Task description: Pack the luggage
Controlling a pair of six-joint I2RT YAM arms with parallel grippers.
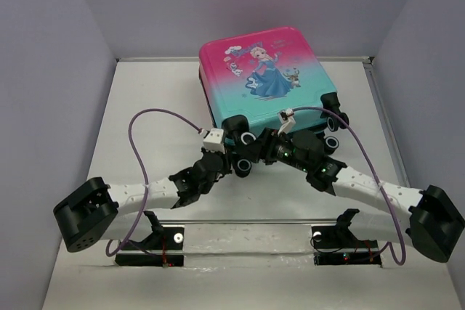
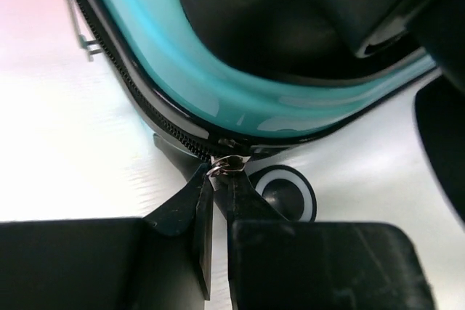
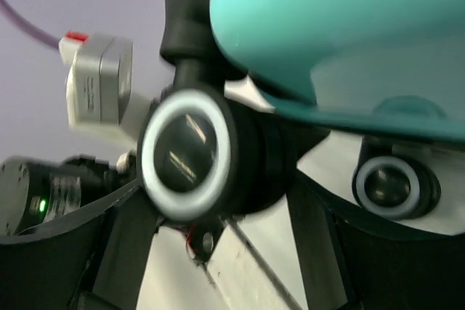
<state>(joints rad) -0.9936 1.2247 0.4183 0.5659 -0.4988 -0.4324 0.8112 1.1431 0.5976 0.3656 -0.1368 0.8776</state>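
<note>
Pinches, w/ L gripper (image 2: 218, 183), jaws near-shut, zipper pull (image 2: 227, 163) on near edge of luggage (image 1: 263, 70), flat on table (image 1: 149, 96) centre-back. Straddles black wheel (image 3: 187, 154) w/ R gripper (image 3: 214, 217), jaws wide; contact: can't tell.

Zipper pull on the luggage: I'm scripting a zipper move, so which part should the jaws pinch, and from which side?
Pinch the metal zipper pull across its thin tab, coming from outside the luggage rim at the wheel-end corner. It sticks out from the curved zipper track close to a wheel, so only narrow tips fit; the left gripper has its jaws shut on it this way.
</note>
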